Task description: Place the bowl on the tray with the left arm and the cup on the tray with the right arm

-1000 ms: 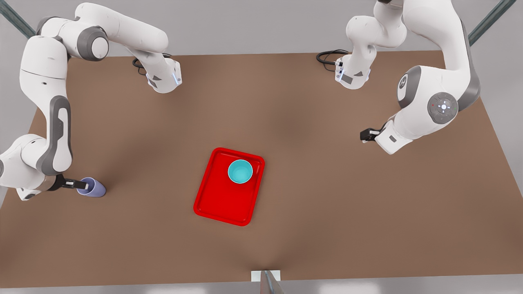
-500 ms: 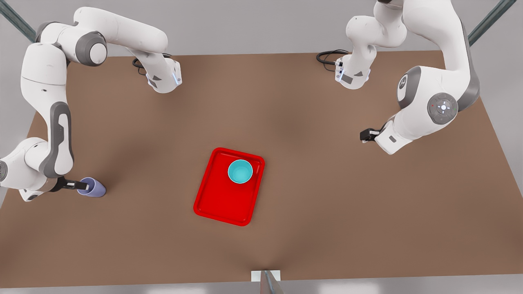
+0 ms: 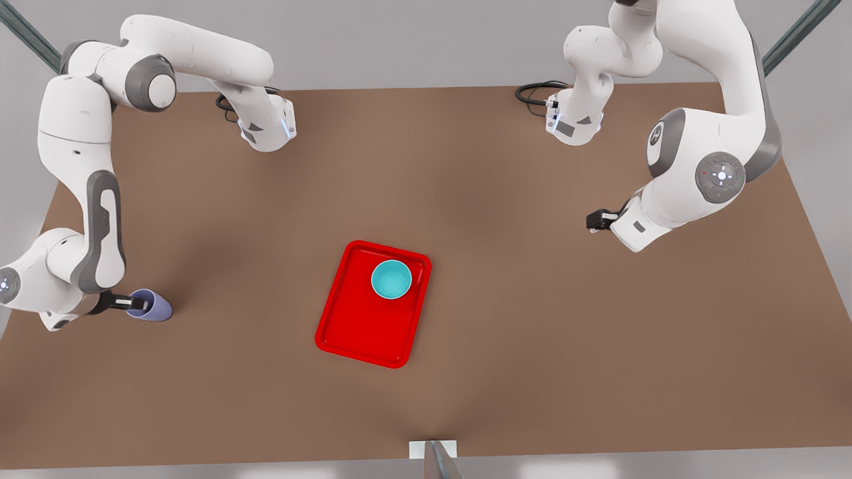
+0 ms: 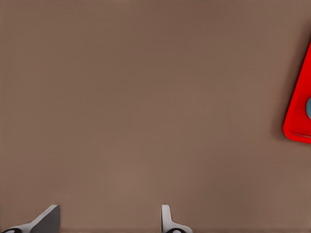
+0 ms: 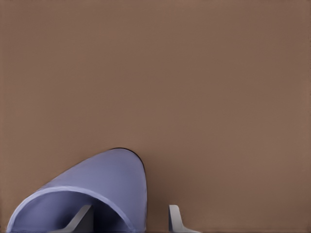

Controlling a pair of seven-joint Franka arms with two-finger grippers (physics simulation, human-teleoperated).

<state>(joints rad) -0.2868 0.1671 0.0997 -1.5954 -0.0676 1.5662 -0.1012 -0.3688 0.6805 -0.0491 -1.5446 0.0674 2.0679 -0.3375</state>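
We see the right gripper (image 3: 133, 304) low at the table's (image 3: 532, 346) nine o'clock edge in the front view, and its fingers (image 5: 176, 218) straddle the wall of the cup (image 3: 153, 307): one finger inside the mouth, one outside against the lavender side, pinching that wall. The cup looks tipped, its open mouth turned toward the gripper, and from the right wrist view we have its rim (image 5: 68, 194) curving right over the inner finger. Whether it touches the table we cannot tell.

Over at three o'clock the left gripper (image 3: 597, 220) waits above bare table, well apart from everything. In the left wrist view its fingers (image 4: 166, 219) stand spread with nothing between them, and a red corner of the tray (image 4: 297, 116) peeks in at the frame's edge.

At the centre of the table we find the tray (image 3: 353, 332), flat and red. The bowl (image 3: 391, 279) sits upright inside it, tucked toward the tray's one o'clock corner, near the rim. The cup lies well apart from the tray, out toward nine o'clock.
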